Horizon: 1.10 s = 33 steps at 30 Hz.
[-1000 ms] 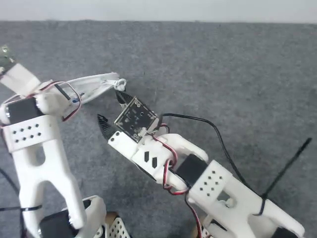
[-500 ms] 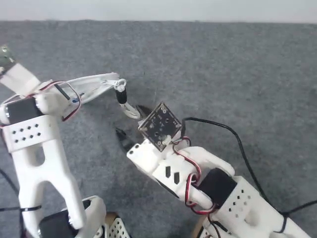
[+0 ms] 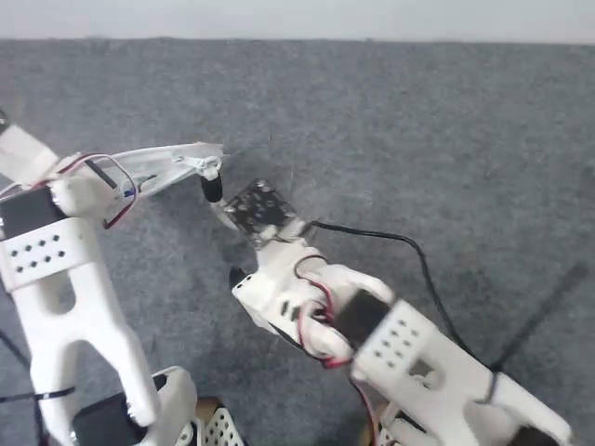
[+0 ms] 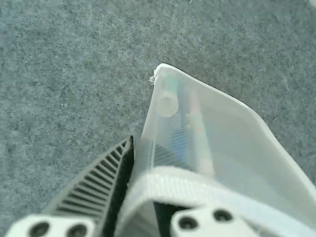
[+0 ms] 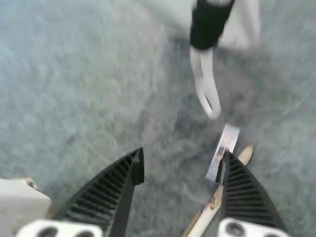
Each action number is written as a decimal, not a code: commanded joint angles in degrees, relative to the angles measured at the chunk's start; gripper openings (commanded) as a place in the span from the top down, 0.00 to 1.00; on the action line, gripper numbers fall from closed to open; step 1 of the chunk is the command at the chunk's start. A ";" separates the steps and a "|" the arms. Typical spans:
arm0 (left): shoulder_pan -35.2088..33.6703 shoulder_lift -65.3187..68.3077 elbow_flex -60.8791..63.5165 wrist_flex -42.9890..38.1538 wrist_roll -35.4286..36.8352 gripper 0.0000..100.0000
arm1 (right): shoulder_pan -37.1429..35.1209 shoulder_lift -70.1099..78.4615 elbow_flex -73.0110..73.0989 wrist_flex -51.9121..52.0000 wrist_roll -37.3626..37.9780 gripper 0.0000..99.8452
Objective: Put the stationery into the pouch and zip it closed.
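Both arms are white plastic shells around black servo blocks, with thin red, black and white wires looping between the joints. The left arm (image 3: 70, 297) carries a flat plate pierced by two rows of small round holes; the right arm (image 3: 307, 288) has a similar holed plate, a square black circuit board (image 3: 259, 208) and a black cable (image 3: 402, 240). The right gripper (image 5: 181, 154) has black triangular fingers (image 5: 116, 190) with ribbed faces, set in white bases with dark screw holes.
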 commanded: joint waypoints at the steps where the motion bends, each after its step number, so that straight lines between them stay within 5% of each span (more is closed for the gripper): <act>1: -2.29 0.62 0.04 -0.53 0.53 0.99 | 3.47 5.14 -3.69 -3.74 -0.70 0.77; 12: -2.64 0.79 0.04 -0.53 0.53 0.99 | 6.99 19.74 -4.66 -15.08 -0.35 0.77; 33: -2.55 0.88 0.04 -0.53 0.53 0.99 | 9.27 43.03 -24.79 -6.73 -0.70 0.77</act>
